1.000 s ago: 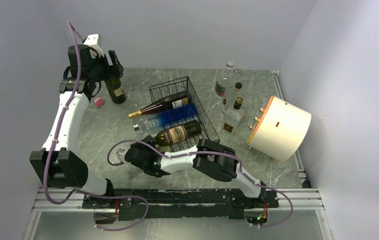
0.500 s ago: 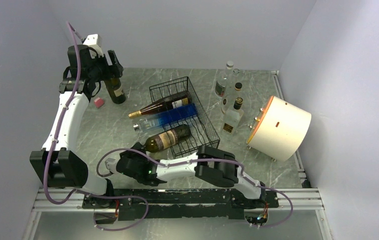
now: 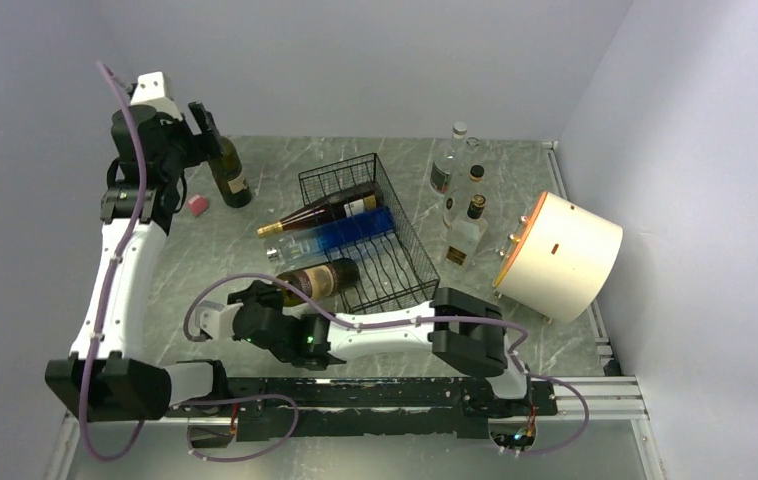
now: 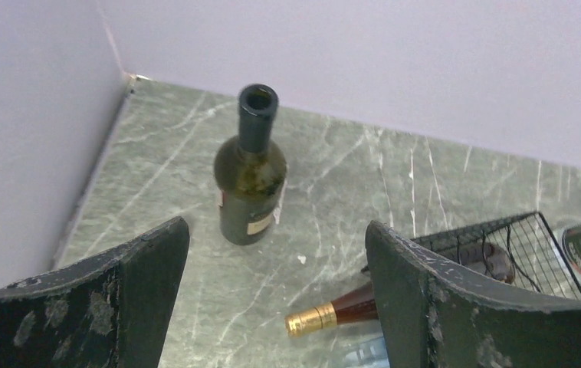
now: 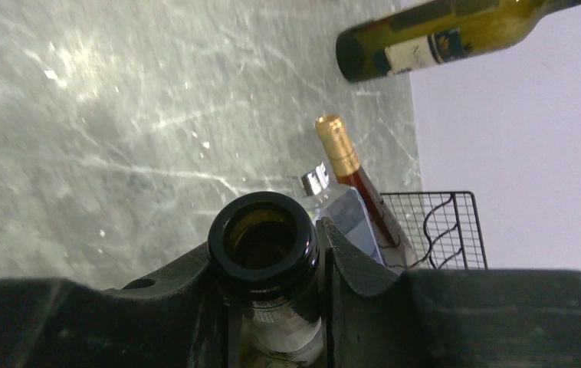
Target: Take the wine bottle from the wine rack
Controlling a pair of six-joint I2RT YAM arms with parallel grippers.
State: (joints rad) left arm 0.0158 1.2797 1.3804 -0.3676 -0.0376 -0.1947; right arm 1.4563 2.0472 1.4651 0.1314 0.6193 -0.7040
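Firmly, right end effector (image 5: pixel 265 257) grips wine bottle (image 3: pixel 323 279); left end effector (image 4: pixel 276 230) gapes wide

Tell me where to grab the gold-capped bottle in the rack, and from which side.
Grip the gold-capped bottle by its neck, just behind the foil, coming from the left in the top view. The neck pokes out of the wine rack over the table; the body lies hemmed between the rack's wall and the blue bottle, probably leaving fingers little room.

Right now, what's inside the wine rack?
Wine rack holds a gold-capped bottle and a blue bottle; the dark wine bottle is partly out. What lies beneath them is covered.
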